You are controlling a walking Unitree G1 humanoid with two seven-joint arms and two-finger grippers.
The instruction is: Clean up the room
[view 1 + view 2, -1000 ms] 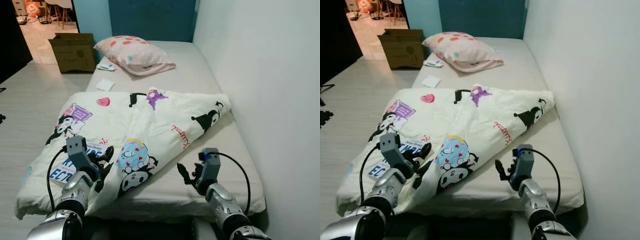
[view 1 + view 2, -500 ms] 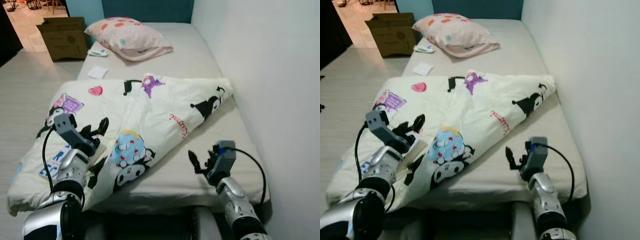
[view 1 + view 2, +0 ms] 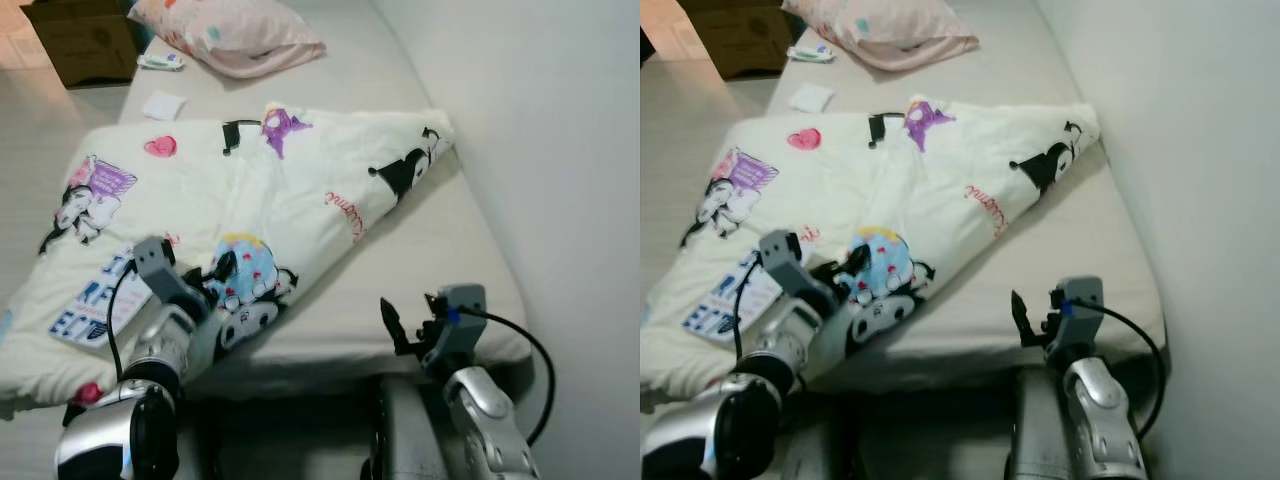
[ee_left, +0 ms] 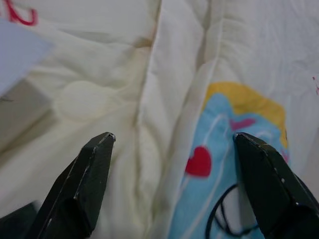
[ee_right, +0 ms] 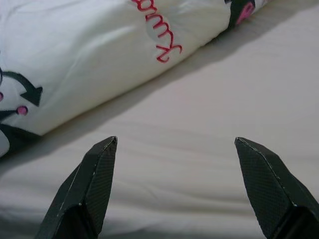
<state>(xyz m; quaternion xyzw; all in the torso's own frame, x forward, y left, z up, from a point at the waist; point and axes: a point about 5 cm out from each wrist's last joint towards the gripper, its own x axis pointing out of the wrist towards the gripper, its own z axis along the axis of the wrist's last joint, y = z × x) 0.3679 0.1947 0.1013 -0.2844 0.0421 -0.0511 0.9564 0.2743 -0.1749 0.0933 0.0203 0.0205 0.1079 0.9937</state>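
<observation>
We see the cartoon-print blanket point(image 3: 250, 210) lying rumpled and skewed across the bed point(image 3: 440, 250), its long axis running on a diagonal from the near left edge, where it spills over the side, up to a corner bunched near the wall point(image 3: 560, 150) on the right. That diagonal is what the coming move turns on. Our left tool point(image 3: 215, 275) sits right over the blanket's near folded edge, by the blue cartoon patch; in the left wrist view its 2 fingers point(image 4: 89, 174) are spread wide with a fold of fabric between them, not yet pinched. Our right tool point(image 3: 1030, 320) hovers over bare mattress just past the blanket's lower right border, its fingers also released and holding nothing; the right wrist view puts the blanket's edge point(image 5: 99, 74) ahead of it and apart.

So we judge the left arm is the nearer one for a first grasp, while the right must reach forward and leftward to meet the edge. A pillow point(image 3: 225, 30) lies at the head of the bed, well apart.
</observation>
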